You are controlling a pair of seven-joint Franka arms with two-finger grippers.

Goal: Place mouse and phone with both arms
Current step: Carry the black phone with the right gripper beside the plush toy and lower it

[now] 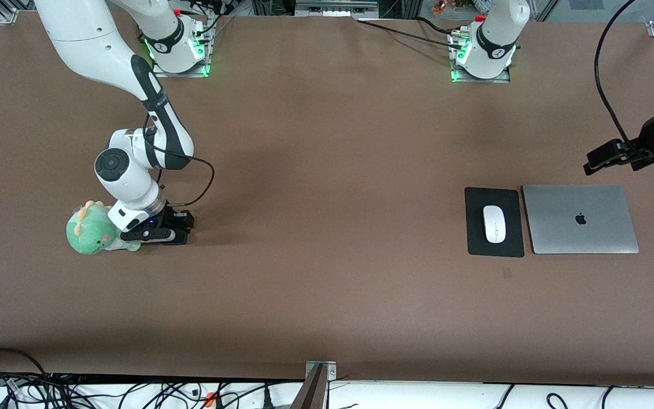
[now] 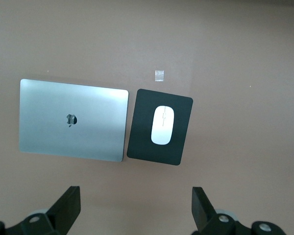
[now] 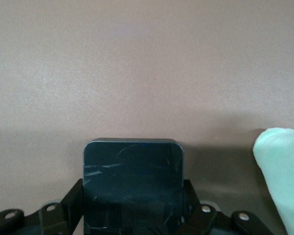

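Phone is gripped tight by right gripper, low at the table, just beside a green plush toy at right arm's end. Mouse is laid on black pad, beside silver laptop. Left gripper is held wide open w/ nothing in it, up over the table near laptop.

Right arm bent low, right claw down at the counter, fingers clamped on the phone, left arm raised, left claw wide open above the counter
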